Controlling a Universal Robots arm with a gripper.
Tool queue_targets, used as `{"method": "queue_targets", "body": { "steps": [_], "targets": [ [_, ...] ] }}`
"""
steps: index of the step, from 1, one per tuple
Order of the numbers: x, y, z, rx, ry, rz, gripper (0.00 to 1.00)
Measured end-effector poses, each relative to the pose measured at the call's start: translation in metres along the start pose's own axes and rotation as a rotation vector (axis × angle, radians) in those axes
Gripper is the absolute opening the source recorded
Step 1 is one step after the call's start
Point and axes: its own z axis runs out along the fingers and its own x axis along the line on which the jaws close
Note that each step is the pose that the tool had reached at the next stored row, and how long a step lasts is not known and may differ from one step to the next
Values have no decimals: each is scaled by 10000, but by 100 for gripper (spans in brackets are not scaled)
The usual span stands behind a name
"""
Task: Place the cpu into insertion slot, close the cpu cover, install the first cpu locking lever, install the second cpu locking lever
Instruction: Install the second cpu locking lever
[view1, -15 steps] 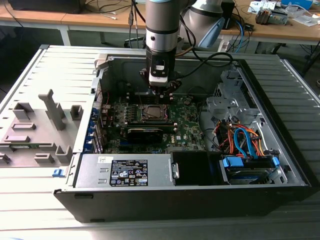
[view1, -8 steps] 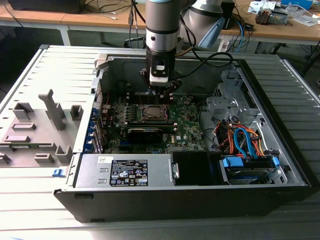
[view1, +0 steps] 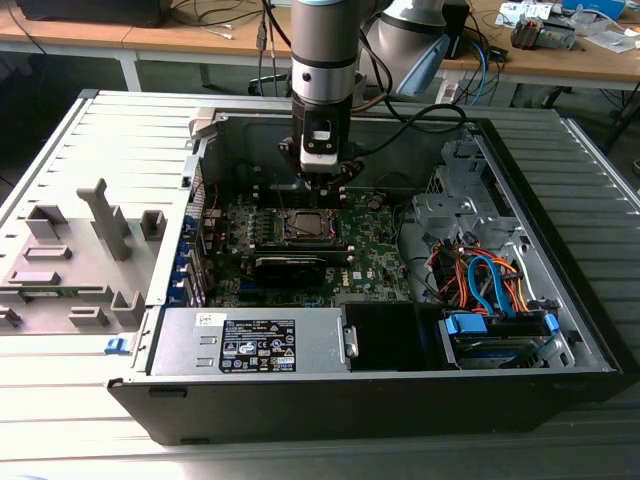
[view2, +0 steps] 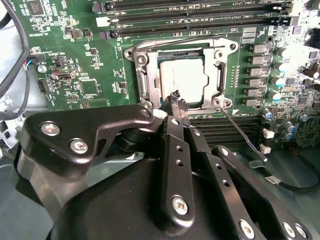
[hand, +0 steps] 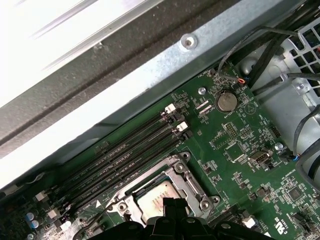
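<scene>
Second wrist view: hand near seated cpu.

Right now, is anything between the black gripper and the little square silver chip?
Nothing visible. The black gripper hangs right by the small square silver-grey chip, whose top shows bare through the window of the thin silvery metal frame.

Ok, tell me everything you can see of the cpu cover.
The cpu cover is a thin, silvery metal frame, closed down flat on the green board. Through its square window the grey metal top of the cpu shows. Screws sit at its corners. A thin wire lever angles away from one corner. The gripper, fingers together, is at one edge; whether it touches is unclear.
</scene>
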Motion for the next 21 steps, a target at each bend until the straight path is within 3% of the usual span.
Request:
{"method": "queue_targets", "body": {
  "steps": [21],
  "targets": [
    [0,0,0,-16,-4,-319,11]
  ]
}}
